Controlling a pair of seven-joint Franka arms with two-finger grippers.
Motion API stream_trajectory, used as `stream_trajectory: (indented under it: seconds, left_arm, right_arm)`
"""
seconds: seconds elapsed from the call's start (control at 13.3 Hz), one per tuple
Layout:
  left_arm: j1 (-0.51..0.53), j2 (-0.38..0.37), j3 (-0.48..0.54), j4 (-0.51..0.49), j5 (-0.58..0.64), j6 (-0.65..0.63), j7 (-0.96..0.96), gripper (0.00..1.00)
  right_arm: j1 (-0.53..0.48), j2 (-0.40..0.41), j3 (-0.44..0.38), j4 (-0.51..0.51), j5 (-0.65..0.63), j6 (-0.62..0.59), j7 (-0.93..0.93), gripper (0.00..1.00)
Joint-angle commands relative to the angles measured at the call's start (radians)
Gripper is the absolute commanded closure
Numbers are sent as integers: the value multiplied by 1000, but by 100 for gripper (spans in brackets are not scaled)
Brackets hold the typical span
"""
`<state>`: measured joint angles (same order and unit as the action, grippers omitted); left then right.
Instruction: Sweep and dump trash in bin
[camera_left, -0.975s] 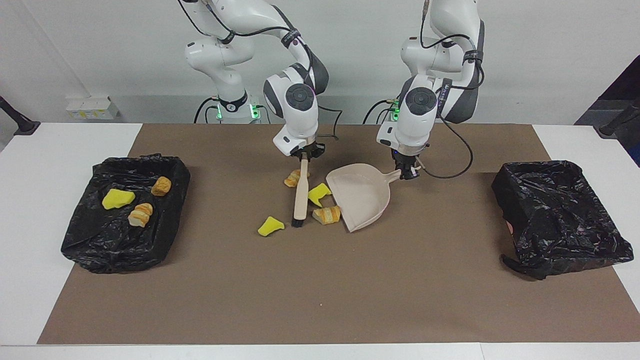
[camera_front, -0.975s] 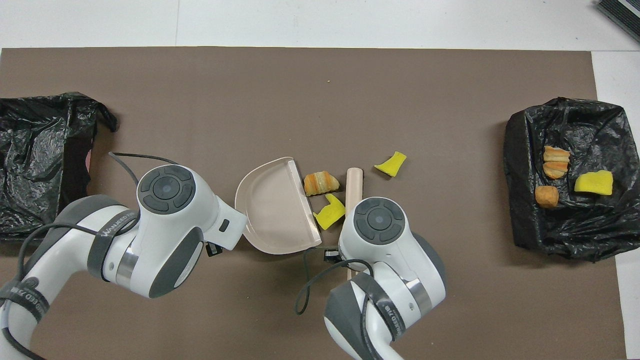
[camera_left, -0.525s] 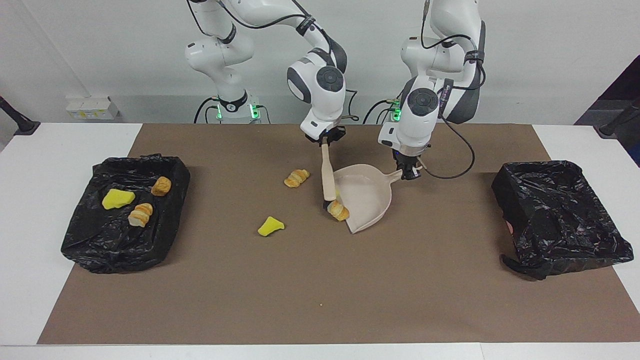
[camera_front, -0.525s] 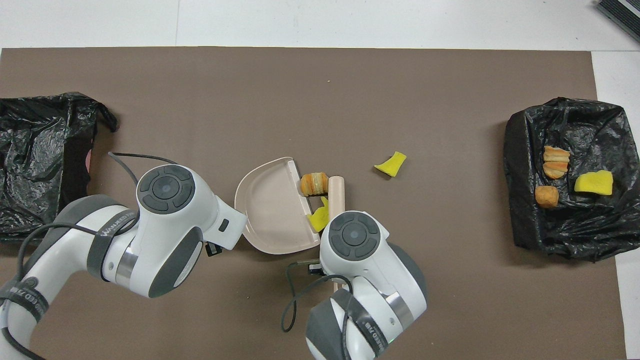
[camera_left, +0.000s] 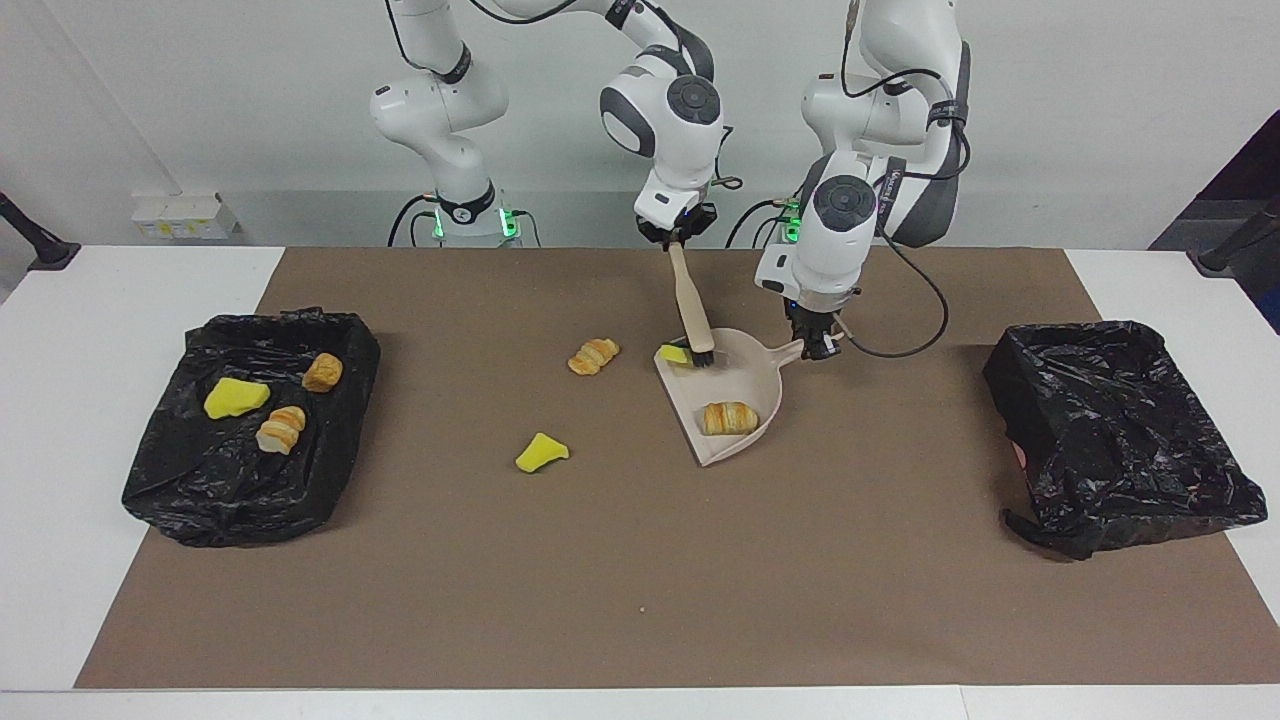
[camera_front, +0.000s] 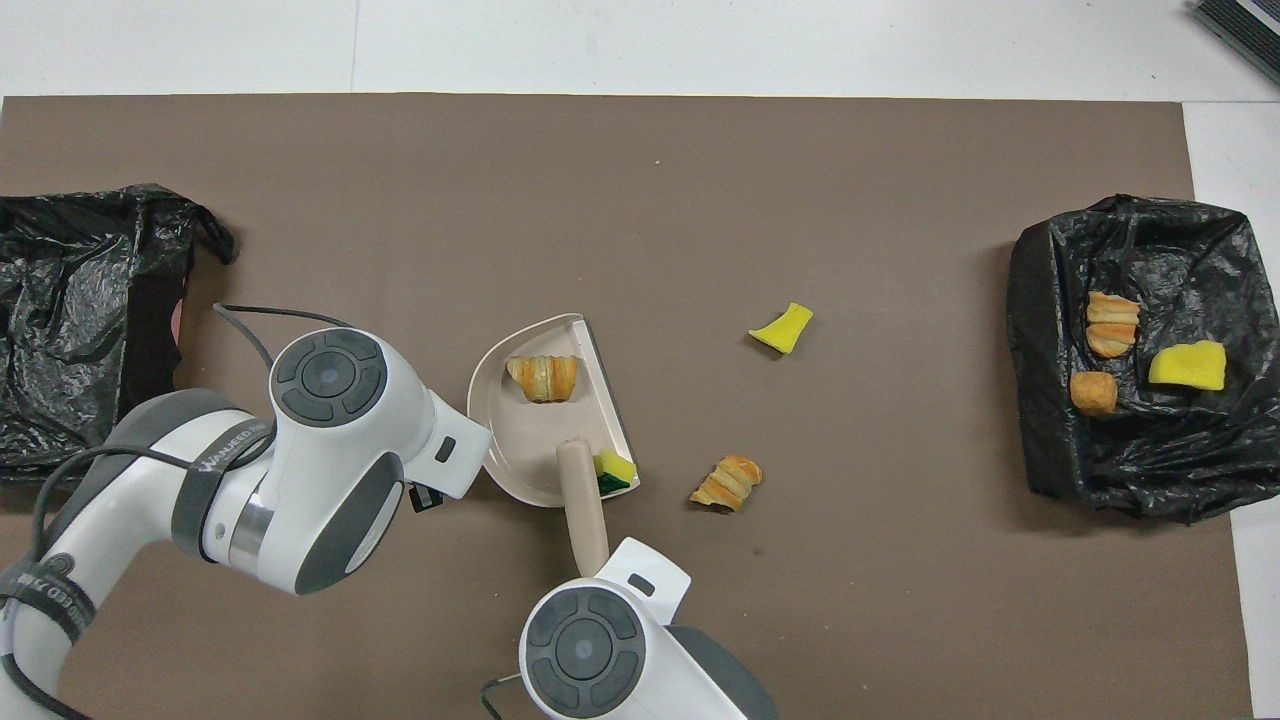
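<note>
Since a second ago my right tool (camera_left: 678, 238), clenched on the brush (camera_left: 692, 310), pushed a croissant (camera_left: 728, 417) and sponge (camera_left: 674, 353) into the dustpan (camera_left: 745, 385), gripped by my left tool (camera_left: 818, 343). Remaining croissant (camera_left: 594, 355) lies toward the right arm's end.

From my remote station, the only lettering I can make out is white print on the dark strap around the left arm (camera_front: 215, 480) in the overhead view, reading roughly "WANJEED" (the last letters are unclear). A similar strap shows on that arm in the facing view, but I cannot read it.
</note>
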<state>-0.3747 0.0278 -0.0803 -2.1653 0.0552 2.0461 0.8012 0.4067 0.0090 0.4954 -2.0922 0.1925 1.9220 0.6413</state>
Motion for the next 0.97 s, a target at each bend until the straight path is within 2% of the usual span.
stream_trajectory:
  seconds: [0.0, 0.37, 0.52, 0.75, 0.9]
  left_arm:
    - [-10, -3, 7, 7, -11, 8, -11, 100]
    - [-9, -3, 7, 7, -11, 9, -11, 100]
    - [-10, -3, 7, 7, -11, 8, -11, 100]
    - [-10, -3, 7, 5, -11, 9, -11, 100]
    - [-10, -3, 7, 7, -11, 9, -11, 100]
  right_arm:
    - [-45, -59, -8, 1, 33, -44, -18, 100]
    - [-68, -61, -9, 18, 35, -55, 1, 100]
    - [-71, -79, -11, -5, 36, -69, 32, 100]
    - [-103, -99, -17, -19, 25, -191, 34, 100]
    - [-135, -162, -17, -109, 19, -199, 69, 100]
